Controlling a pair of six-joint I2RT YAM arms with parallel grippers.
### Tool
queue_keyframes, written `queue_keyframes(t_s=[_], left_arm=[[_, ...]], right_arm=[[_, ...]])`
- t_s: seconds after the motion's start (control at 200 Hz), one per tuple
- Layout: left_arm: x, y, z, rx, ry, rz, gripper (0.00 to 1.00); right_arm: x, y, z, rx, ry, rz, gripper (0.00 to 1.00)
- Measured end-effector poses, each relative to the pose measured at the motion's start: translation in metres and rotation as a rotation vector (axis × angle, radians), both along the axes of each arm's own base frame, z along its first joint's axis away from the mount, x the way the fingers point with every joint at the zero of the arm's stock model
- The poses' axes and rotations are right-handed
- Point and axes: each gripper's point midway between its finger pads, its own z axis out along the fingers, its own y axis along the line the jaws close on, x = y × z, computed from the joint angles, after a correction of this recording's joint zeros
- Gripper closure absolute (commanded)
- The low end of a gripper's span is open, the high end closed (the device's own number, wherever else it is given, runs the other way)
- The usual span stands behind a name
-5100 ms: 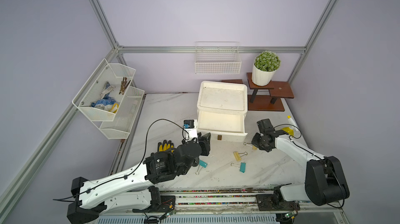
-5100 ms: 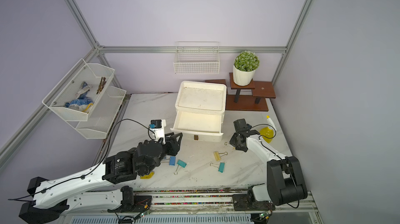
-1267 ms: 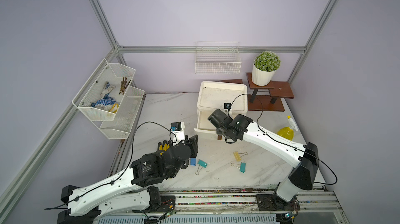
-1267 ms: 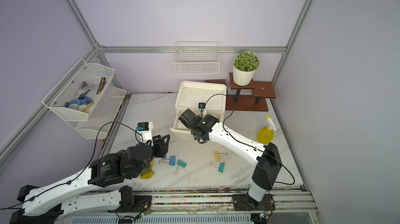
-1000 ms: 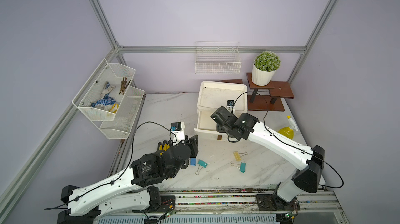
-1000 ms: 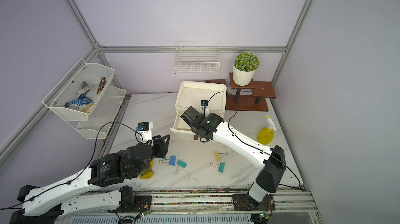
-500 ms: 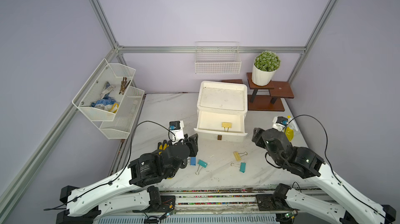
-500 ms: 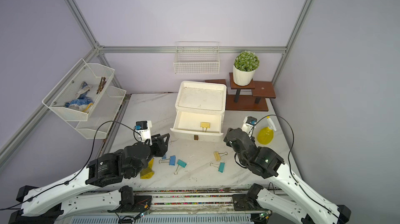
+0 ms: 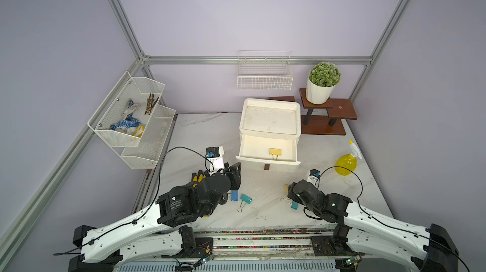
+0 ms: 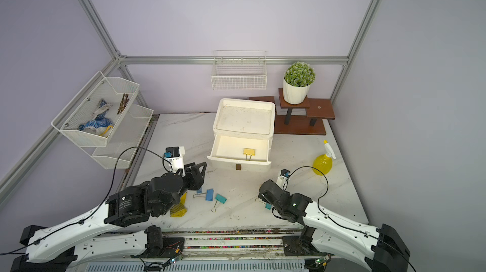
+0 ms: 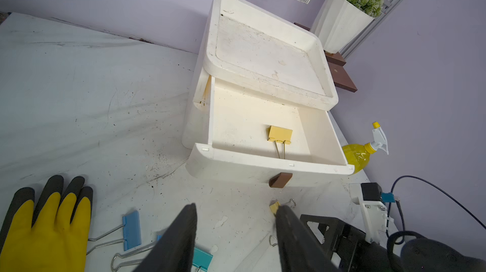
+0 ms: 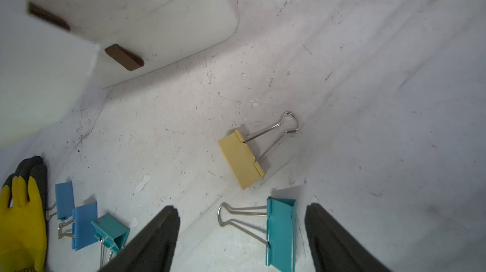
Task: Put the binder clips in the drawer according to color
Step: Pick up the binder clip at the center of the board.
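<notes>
Counting by color gives six binder clips (image 9: pixel 275 151): two pale yellow, two teal, two blue. One yellow clip (image 11: pixel 280 134) lies flat inside the open drawer (image 11: pixel 263 170), near the front wall, with its wire handles pointing toward that wall. The second yellow clip (image 12: pixel 240 159) lies on the tabletop (image 9: pixel 210 131) in front of the drawer, on the right arm's side.

Just beside it lies a teal clip (image 12: pixel 281 234). In the right wrist view this clip shows between the two fingers of the right gripper (image 12: pixel 242 207). The jaws stand apart and hold nothing; I cannot tell whether a finger touches the clip.

The second teal clip (image 9: pixel 246 199) lies nearer the left arm. Next to it are the two blue ones, a blue clip (image 12: pixel 84 226) and another blue clip (image 12: pixel 64 199), close together.

The left gripper (image 11: pixel 235 207) hangs over this group and faces the drawer, its jaws apart and empty. One yellow glove (image 11: pixel 44 226) with black fingertips lies just beside the blue pair, partly under the left arm in both top views.

The drawer belongs to one white drawer unit (image 9: pixel 271 120) with a tray top. One yellow spray bottle (image 9: pixel 345 163) stands on the tabletop to the unit's right. At the back, one potted plant (image 9: pixel 323 74) sits on a wooden stand (image 9: pixel 328 115). One wire basket (image 9: pixel 264 78) hangs on the back wall, and two mesh shelves (image 9: pixel 126 115) hang on the left wall.
</notes>
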Motion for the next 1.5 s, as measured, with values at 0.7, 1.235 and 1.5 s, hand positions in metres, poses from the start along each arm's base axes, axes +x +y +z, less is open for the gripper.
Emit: queue_keyframes(t_s=[0.7,1.235,1.5], left_arm=[[0.000,0.000,0.008,-0.039,-0.015,-0.004,0.47],[-0.001,-0.002,0.009,-0.046,-0.015,-0.008,0.47],[-0.001,-0.002,0.009,-0.047,-0.014,-0.010,0.47]], right_arm=[[0.000,-0.009,-0.066,-0.387,0.113,-0.051,0.16],[0.024,-0.092,-0.070,-0.162,0.214,-0.447,0.18],[0.035,-0.092,-0.034,0.032,0.182,-0.475,0.12]])
